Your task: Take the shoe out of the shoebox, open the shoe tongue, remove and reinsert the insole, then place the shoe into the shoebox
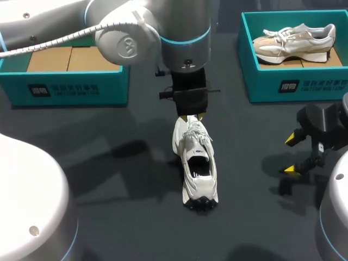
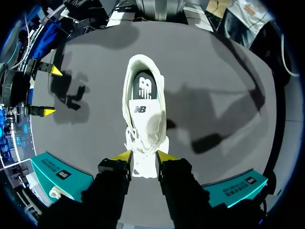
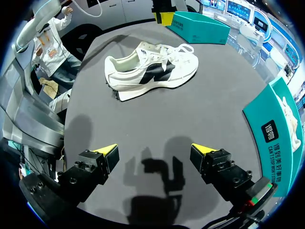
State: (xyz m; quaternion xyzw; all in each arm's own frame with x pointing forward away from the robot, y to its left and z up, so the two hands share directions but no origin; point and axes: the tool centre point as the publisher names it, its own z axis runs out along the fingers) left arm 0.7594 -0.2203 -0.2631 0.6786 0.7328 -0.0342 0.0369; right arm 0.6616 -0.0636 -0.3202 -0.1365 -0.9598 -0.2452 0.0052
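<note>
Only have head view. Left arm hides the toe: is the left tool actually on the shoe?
Observer: No. Right wrist view shows the left tool with a yellow tip in the air above the white shoe, not touching it.
Operator: Insole in?
Observer: A dark insole lies inside the opening, towards the heel.
Operator: Right tool?
Observer: The right tool is open with nothing between its fingers. From its wrist view, the shoe's side shows a black patch.
</note>
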